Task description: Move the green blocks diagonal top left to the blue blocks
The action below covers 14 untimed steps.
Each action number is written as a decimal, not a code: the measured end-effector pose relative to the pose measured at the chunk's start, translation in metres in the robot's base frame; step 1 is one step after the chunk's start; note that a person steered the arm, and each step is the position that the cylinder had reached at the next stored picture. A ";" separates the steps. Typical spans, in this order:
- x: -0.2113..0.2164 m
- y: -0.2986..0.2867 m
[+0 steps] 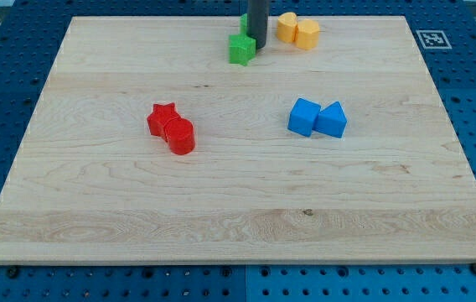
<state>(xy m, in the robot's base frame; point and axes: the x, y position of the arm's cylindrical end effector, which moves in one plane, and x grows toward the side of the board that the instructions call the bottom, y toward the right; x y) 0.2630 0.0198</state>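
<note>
A green star block [240,49] lies near the top edge of the wooden board [95,184]. A second green block [244,23] shows only as a sliver behind the rod. My tip [257,43] stands just right of the green star, touching or almost touching it. Two blue blocks sit together at the view's right of centre: a blue cube-like block [303,117] and a blue block with a peaked top [332,120]. The green blocks lie up and to the left of the blue pair.
Two yellow blocks [297,30] sit side by side at the top edge, just right of the rod. A red star [162,118] and a red cylinder [180,136] touch each other left of centre.
</note>
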 end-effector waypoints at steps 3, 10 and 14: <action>-0.029 -0.050; -0.060 -0.006; -0.029 0.004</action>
<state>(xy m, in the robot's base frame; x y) 0.2345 0.0240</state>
